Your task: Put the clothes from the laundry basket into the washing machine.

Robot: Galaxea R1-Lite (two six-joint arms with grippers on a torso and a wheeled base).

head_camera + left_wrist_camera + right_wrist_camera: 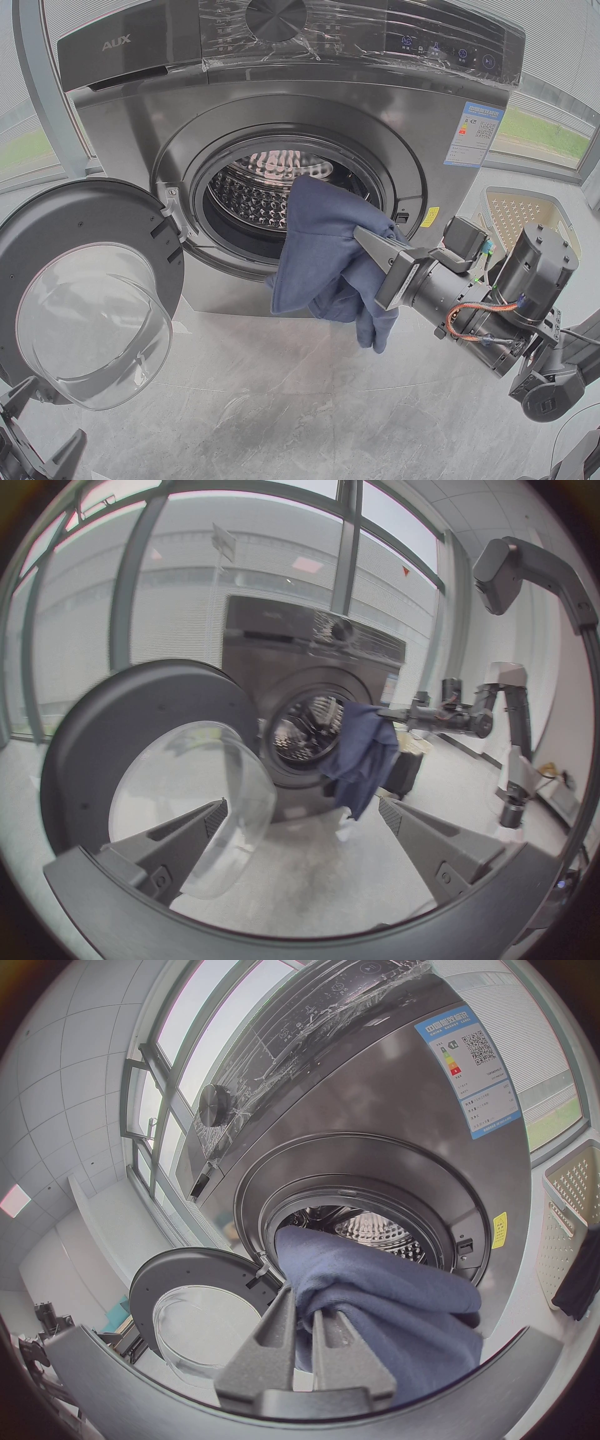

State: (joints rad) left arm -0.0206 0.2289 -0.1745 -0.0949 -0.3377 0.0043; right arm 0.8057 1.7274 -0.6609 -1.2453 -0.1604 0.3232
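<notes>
A dark blue garment [325, 250] hangs in front of the washing machine [287, 106] drum opening, with my right gripper [365, 240] shut on it. In the right wrist view the blue garment [387, 1297] drapes over the closed fingers [275, 1341] just before the drum [369, 1229]. The round door [87, 281] stands swung open at the left. The cream laundry basket [531, 215] sits on the floor right of the machine. My left gripper [300, 814] hangs low at the left, open and empty, its view facing the machine [312, 667] and the garment [362, 755].
Another dark cloth [578, 1279] hangs over the basket [572, 1210] rim. Grey floor [300, 387] lies bare in front of the machine. Window frames stand behind and beside it.
</notes>
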